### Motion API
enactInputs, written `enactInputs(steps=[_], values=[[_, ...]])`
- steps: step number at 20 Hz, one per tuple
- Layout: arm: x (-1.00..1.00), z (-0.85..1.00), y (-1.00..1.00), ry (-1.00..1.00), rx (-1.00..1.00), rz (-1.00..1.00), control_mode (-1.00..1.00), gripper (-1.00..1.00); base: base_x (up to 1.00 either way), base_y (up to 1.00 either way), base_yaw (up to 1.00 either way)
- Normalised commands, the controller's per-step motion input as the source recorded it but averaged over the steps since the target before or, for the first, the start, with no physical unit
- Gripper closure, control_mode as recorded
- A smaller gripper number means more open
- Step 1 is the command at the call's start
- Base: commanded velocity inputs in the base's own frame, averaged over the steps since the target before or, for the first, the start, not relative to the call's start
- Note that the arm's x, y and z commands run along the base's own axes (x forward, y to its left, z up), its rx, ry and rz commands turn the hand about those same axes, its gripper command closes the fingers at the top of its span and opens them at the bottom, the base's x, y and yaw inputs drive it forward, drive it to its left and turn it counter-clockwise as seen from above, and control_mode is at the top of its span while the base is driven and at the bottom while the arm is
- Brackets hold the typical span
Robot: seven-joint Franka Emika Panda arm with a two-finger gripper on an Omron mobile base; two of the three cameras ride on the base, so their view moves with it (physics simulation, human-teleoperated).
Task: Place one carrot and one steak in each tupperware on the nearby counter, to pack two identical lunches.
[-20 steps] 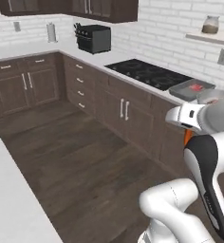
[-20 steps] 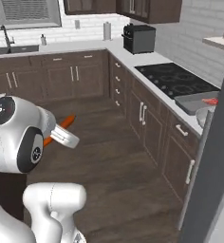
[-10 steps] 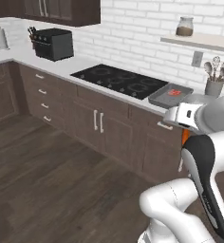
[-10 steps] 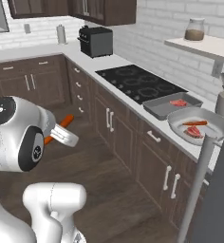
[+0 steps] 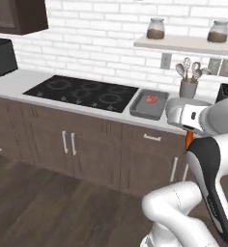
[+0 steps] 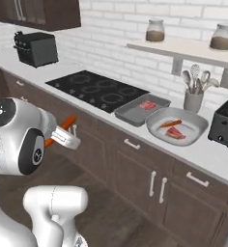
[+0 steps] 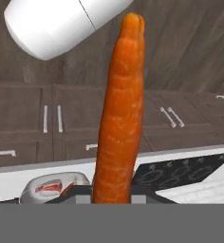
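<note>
**End effector carrying a carrot near the worktop**

Your end effector [image 6: 71, 131] is grasping a carrot [image 7: 119, 114], clamped at its base, out in front of the cabinets. Beyond it, on the worktop [image 6: 222, 159], the oval tupperware [image 6: 157, 120] is holding a steak [image 6: 175, 133] and another carrot [image 6: 170, 123]; the rectangular tray [image 6: 128, 112] is holding one steak [image 6: 147, 104].

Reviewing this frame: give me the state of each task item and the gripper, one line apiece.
gripper: shut on the carrot.
held carrot: carried in the air, off the counter.
rectangular tray: holds one steak, no carrot.
oval basin: holds a second carrot and second steak.
</note>
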Motion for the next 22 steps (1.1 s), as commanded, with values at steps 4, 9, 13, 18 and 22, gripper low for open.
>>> enactInputs(steps=[4, 9, 13, 18, 22], values=[[0.00, 0.00, 0.00, 0.00, 0.00, 0.00, 1.00, 1.00, 1.00, 0.61, -0.45], [0.00, 0.00, 0.00, 0.00, 0.00, 0.00, 1.00, 1.00, 1.00, 0.50, -0.56], [0.00, 0.00, 0.00, 0.00, 0.00, 0.00, 1.00, 1.00, 0.94, 0.64, -0.63], [0.00, 0.00, 0.00, 0.00, 0.00, 0.00, 1.00, 1.00, 0.99, 0.75, -0.63], [0.00, 0.00, 0.00, 0.00, 0.00, 0.00, 1.00, 1.00, 0.78, 0.48, -0.56]])
